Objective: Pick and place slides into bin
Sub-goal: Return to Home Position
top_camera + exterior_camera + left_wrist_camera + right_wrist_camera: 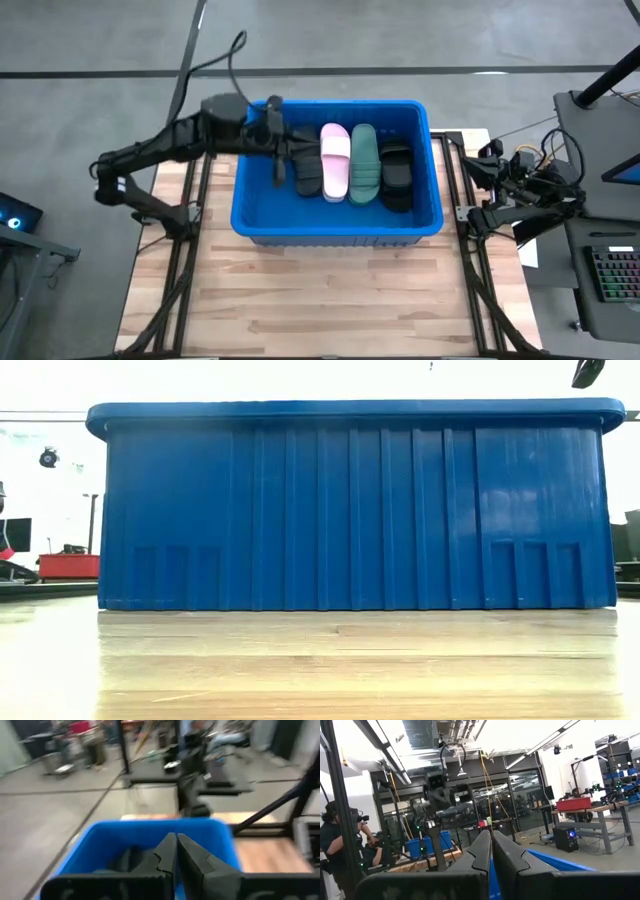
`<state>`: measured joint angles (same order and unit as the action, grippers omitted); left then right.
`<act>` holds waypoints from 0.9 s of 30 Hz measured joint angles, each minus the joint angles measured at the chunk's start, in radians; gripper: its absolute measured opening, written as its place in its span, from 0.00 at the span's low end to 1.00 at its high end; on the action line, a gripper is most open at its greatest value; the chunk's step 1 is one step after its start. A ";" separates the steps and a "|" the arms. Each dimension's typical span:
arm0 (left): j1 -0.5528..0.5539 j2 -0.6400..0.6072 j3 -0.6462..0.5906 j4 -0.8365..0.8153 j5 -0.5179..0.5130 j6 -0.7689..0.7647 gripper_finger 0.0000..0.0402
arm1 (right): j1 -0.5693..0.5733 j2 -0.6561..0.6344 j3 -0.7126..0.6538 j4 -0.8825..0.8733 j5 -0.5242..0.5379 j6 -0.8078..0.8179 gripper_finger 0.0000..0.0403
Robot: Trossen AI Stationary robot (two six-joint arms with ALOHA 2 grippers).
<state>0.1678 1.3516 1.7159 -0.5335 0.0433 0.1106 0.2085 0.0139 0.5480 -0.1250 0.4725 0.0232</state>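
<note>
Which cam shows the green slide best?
High view: the green slide lies in full sight inside the bin, between the pink slide and a black slide. Low view shows only the bin's wall; both wrist views miss it.

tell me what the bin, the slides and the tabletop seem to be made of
The bin: likely moulded plastic, bright blue and smooth with a slight sheen, ribbed walls. The slides: probably rubber or foam, matte, with ridged straps. The tabletop: wood, pale butcher-block strips with visible grain, low gloss.
</note>
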 joint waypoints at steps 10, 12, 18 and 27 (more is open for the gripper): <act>-0.073 -0.348 -0.415 0.130 -0.155 -0.052 0.00 | 0.000 0.000 0.000 -0.005 0.000 0.002 0.02; -0.075 -0.421 -0.496 0.145 -0.155 -0.054 0.00 | 0.000 0.000 0.000 -0.005 0.000 0.002 0.02; -0.078 -0.606 -0.729 0.260 -0.154 -0.061 0.00 | 0.000 0.000 0.000 -0.006 0.000 0.009 0.02; -0.084 -0.828 -1.055 0.382 -0.153 -0.195 0.00 | 0.000 0.000 0.000 -0.006 0.045 0.009 0.02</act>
<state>0.0838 0.5239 0.6606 -0.1517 -0.1102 -0.0840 0.2089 0.0139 0.5480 -0.1312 0.5172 0.0324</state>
